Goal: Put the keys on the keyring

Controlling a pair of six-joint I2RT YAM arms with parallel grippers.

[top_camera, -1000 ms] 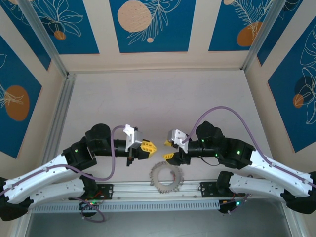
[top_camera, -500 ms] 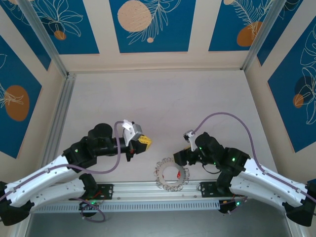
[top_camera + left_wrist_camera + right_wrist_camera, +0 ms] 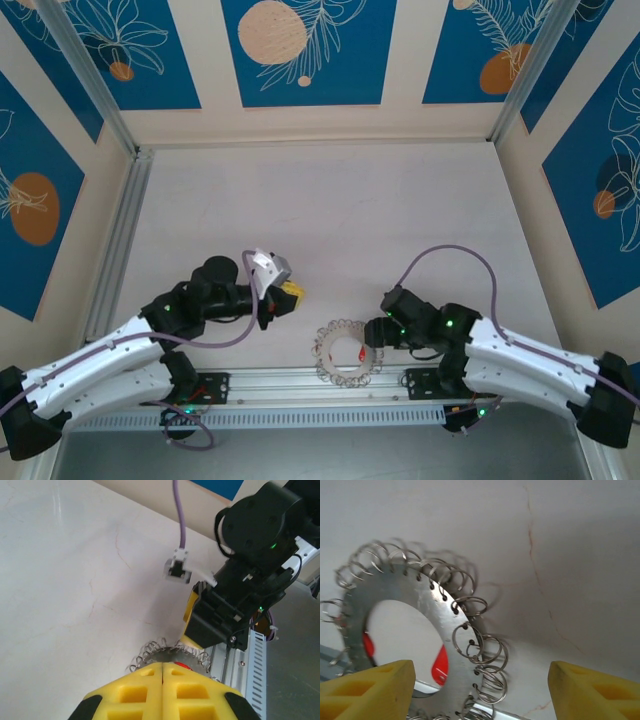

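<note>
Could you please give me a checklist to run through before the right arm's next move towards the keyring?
1. Right gripper open: ok, its fingers stand wide apart.
2. Keyring lying flat on the table: ok.
3. Keyring centred between the right fingers: not ok, it sits off toward one finger.
4. Left gripper shut with nothing visibly held: ok.
5. Left gripper apart from the keyring: ok, the top view shows a gap.
6. Red piece attached to the keyring: cannot tell; it shows through the centre opening.
</note>
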